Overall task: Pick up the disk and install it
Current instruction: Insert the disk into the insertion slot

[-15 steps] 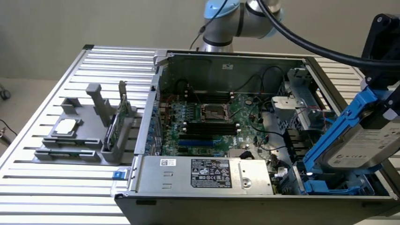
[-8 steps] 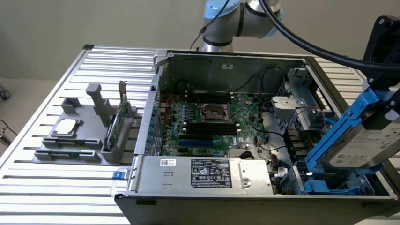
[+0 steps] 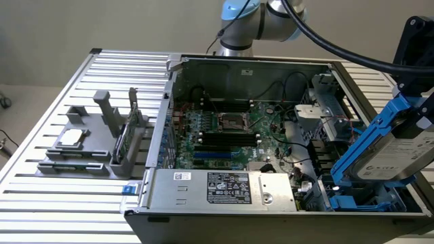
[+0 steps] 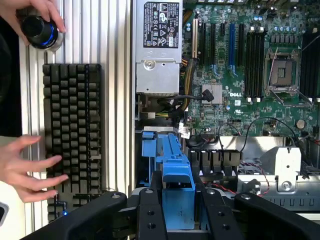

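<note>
Open computer case (image 3: 244, 76) lying on the slatted surface (image 3: 54, 203). Contents: motherboard (image 3: 224, 132) across the floor, grey power supply (image 3: 224, 188) along the near wall, drive bay (image 3: 359, 206) with blue fittings in the corner at the exterior view's right.

Beside the case, at the exterior view's left: grey holder (image 3: 74, 168) carrying a square silver chip (image 3: 71, 137) laid flat and a green card (image 3: 125, 137) standing on edge.

The disk (image 3: 397, 152): clamped in the pincer (image 3: 424, 114), tilted, label facing outward, blue rails around the metal body. Position: above the drive bay corner, not seated in the bay.

Exterior view additionally: holder and its parts, disk label and part of its outline.

Wrist view additionally: pincer (image 4: 179, 215) fingers (image 4: 150, 212) pressed against both sides of the disk (image 4: 175, 175) at its blue rail. Outside the case wall: black keyboard (image 4: 72, 130), a person's hand (image 4: 30, 167) flat at its edge, a second hand (image 4: 42, 12) on a black knob (image 4: 40, 30).
</note>
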